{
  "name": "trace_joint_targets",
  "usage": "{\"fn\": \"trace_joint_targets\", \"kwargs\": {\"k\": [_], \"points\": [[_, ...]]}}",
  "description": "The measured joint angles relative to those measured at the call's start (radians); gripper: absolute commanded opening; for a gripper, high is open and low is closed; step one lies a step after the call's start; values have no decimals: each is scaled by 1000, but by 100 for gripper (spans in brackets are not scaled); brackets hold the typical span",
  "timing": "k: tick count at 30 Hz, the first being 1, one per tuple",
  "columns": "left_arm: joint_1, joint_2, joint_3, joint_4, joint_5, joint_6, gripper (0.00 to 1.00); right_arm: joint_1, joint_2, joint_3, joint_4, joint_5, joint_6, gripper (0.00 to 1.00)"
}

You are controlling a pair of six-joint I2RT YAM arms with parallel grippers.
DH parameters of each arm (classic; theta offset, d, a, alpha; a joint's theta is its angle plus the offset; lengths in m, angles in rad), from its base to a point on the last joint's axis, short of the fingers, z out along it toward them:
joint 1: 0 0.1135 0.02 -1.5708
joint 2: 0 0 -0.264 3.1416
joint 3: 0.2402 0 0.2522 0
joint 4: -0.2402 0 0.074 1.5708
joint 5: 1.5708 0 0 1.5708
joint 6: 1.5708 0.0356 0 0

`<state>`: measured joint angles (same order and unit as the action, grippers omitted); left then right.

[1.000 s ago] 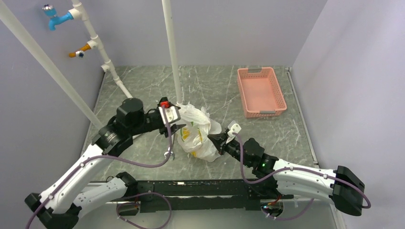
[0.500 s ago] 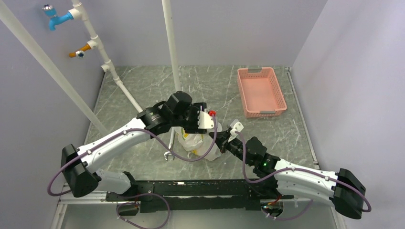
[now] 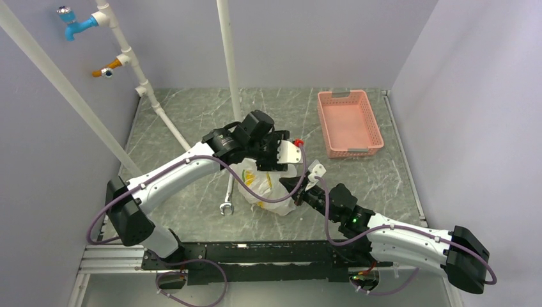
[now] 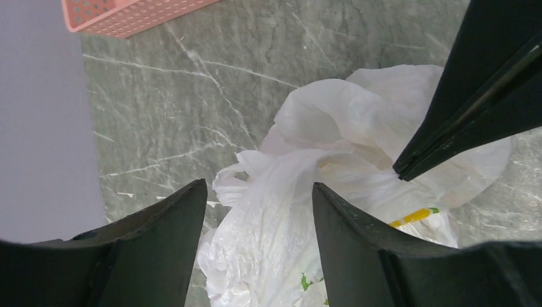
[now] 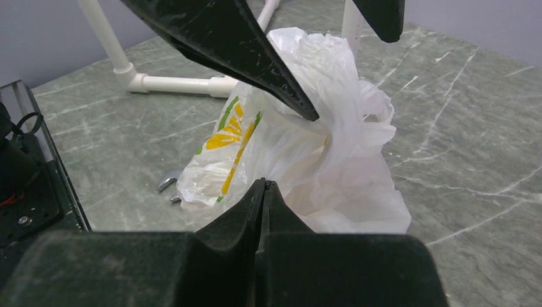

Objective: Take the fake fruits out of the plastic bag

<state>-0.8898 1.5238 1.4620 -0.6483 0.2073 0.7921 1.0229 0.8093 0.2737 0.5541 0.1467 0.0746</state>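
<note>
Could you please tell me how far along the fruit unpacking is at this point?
Done: nothing yet; no fruit shows outside the bag. In hand: the left claw hangs open above the bag's bunched top, and the right claw is shut at its side. Left: opening it and lifting out every fruit.

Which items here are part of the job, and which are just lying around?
Job: plastic bag (contents hidden), left gripper, right gripper.
Lying about: pink basket, wrench, white pipes, blue tap.

Fake fruits hidden inside crumpled plastic bag (image 3: 271,192).
</note>
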Motion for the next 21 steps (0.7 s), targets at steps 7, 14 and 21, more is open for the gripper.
{"fn": "trace_joint_targets", "kwargs": {"k": [7, 14, 21], "points": [[6, 49, 51, -63, 74, -31, 71, -3, 0, 0, 0, -1, 1, 0], [17, 125, 87, -98, 90, -53, 52, -7, 0, -3, 1, -2, 4, 0], [17, 126, 62, -66, 53, -56, 14, -8, 0, -8, 4, -4, 5, 0]]}}
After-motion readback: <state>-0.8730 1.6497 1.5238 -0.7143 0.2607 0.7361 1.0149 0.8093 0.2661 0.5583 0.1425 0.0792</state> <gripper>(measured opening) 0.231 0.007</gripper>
